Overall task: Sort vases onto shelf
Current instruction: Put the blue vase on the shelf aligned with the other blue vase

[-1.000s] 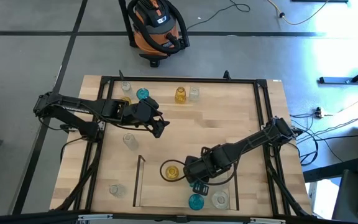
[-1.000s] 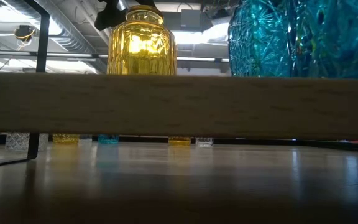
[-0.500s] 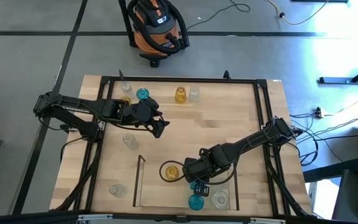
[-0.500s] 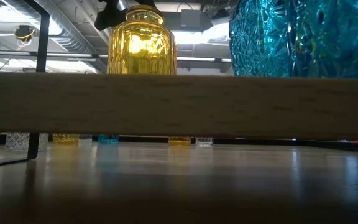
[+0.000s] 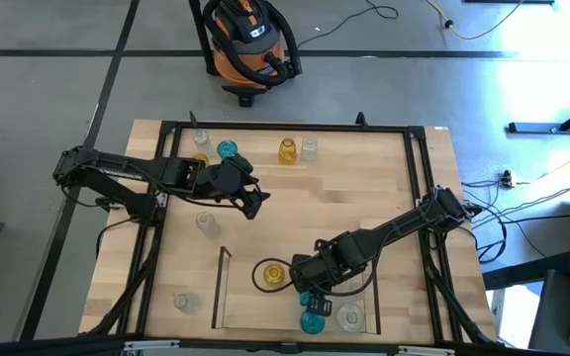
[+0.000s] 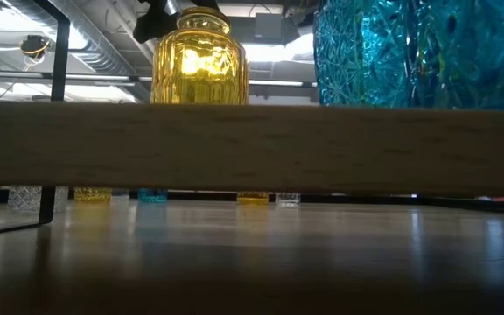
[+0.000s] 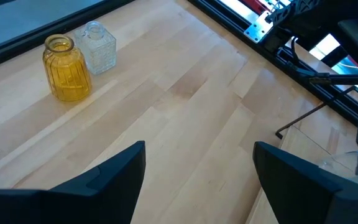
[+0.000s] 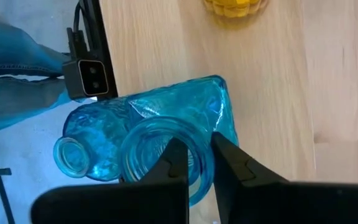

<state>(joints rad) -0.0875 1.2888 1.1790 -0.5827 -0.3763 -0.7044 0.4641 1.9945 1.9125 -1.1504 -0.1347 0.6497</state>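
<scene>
The shelf [image 5: 242, 309] is the railed wood area at the table's near edge; its front board [image 6: 252, 144] fills the low view. On it stand a yellow vase [image 5: 273, 274], a teal vase [image 5: 312, 322] and a clear vase [image 5: 350, 316]. My right gripper [image 5: 313, 297] is over the shelf, pointing steeply down, shut on a squarish teal vase [image 8: 191, 106] beside the other teal vase [image 8: 82, 146]. My left gripper [image 5: 255, 203] hovers open over the table's middle left, with nothing between its fingers [image 7: 129, 174]. A yellow vase [image 7: 67, 76] and a clear vase [image 7: 99, 46] stand ahead of it. My right gripper holds the squarish teal vase by the rim of its mouth [image 8: 199, 134], one finger [image 8: 176, 162] inside the opening and the other [image 8: 229, 165] outside. The fingers come from above, slanting down. The vase is upright; the shelf's board hides its base in the low view.
Several more vases stand along the far edge, among them a teal one [image 5: 228, 149] and a yellow one [image 5: 287, 150]. Clear vases [image 5: 207, 223] [image 5: 183, 302] stand left of the shelf. A small camera [image 8: 86, 76] sits at the near edge. Bare wood lies at centre right.
My right gripper has tipped a little while staying over the shelf. The teal vase in it has shifted slightly toward the table's left, closer to the yellow vase. The gripper has stayed shut on it.
</scene>
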